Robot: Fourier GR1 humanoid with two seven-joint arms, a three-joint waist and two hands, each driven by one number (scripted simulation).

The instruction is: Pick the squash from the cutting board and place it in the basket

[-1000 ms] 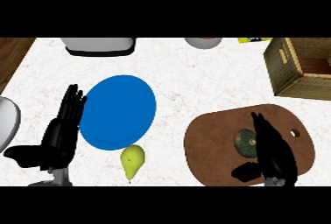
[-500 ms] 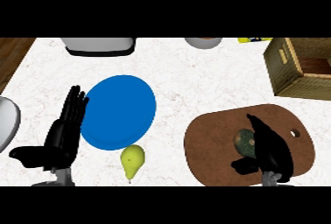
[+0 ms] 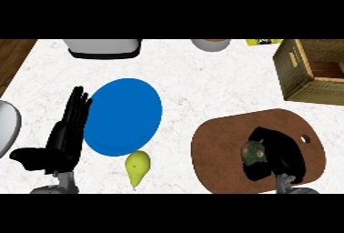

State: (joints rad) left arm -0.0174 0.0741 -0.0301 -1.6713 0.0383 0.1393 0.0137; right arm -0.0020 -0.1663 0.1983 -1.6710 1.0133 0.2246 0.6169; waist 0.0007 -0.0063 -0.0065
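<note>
A dark green squash (image 3: 252,152) lies on the round brown cutting board (image 3: 222,145) at the lower right. My right hand (image 3: 282,152) is over it, fingers and thumb curled round the squash, hiding part of it. The wooden basket (image 3: 310,73) stands at the upper right, apart from the board. At the left, beside the blue plate, my left hand (image 3: 64,136) rests open with its fingers pointing up.
A blue plate (image 3: 124,116) lies left of centre, with a yellow-green pear (image 3: 138,167) just below it. A grey appliance (image 3: 104,47) and a bowl (image 3: 211,44) stand at the back edge. A grey rounded object (image 3: 7,127) shows at the far left.
My right hand has closed round the squash, its fingers curling down from straight. The left hand has barely moved.
</note>
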